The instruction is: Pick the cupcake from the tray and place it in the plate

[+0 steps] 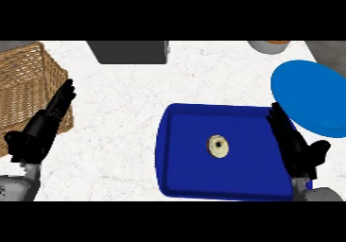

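head view, right hand (296, 144) with fingers straight and empty over the right edge of the dark blue tray (177, 156), cupcake (218, 146) mid-tray just left of it, light blue plate (312, 97) just beyond its fingertips, left hand (42, 127) resting with fingers straight beside a wicker basket (19, 80)

Even, bright light falls on the white marbled table (127, 108), with no single source to be made out. Shadows are faint: only a soft darkening lies under the far rim of the dark blue tray (203, 186). The tray's surface is flat in colour, without glare, and so is the lighter blue plate (312, 97). Edges look soft throughout. The plate appears about as tall as wide toward the right side.
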Controlling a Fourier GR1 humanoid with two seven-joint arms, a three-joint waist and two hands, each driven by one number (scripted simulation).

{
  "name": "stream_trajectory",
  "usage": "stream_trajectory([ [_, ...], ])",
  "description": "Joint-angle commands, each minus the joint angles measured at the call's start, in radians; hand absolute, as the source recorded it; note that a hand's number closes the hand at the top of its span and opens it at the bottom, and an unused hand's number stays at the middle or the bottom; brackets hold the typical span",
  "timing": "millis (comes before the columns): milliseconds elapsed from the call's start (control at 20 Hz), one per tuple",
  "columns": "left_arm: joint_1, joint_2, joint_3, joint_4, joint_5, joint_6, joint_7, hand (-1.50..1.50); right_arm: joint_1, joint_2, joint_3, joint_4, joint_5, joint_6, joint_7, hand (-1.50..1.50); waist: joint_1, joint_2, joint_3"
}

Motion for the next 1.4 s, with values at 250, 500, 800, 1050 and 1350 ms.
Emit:
stream_trajectory([
  [250,0.181,-0.147,0.006,0.140,0.099,0.075,0.152,0.00,-0.056,-0.129,-0.254,-0.227,0.134,-0.350,-0.005,1.50,-0.050,0.016,-0.005],
  [500,0.174,-0.191,0.000,0.108,0.154,0.051,0.155,0.00,0.108,-0.074,-0.275,-0.168,0.368,-0.721,0.044,-1.50,-0.051,0.021,-0.001],
  [800,0.155,-0.240,-0.050,0.065,0.120,0.078,0.210,0.00,0.420,0.083,-0.098,-0.493,0.508,-0.828,-0.014,-1.50,-0.016,0.027,0.003],
  [1050,0.142,-0.232,-0.038,0.141,0.122,0.036,0.157,0.00,0.491,0.038,0.055,-0.586,0.837,-0.765,0.339,-1.50,0.002,0.035,-0.002],
  [1350,0.133,-0.241,-0.055,0.140,0.086,0.064,0.159,0.00,0.541,-0.107,0.062,-0.677,0.939,-0.455,0.651,-1.50,0.017,0.042,-0.005],
])
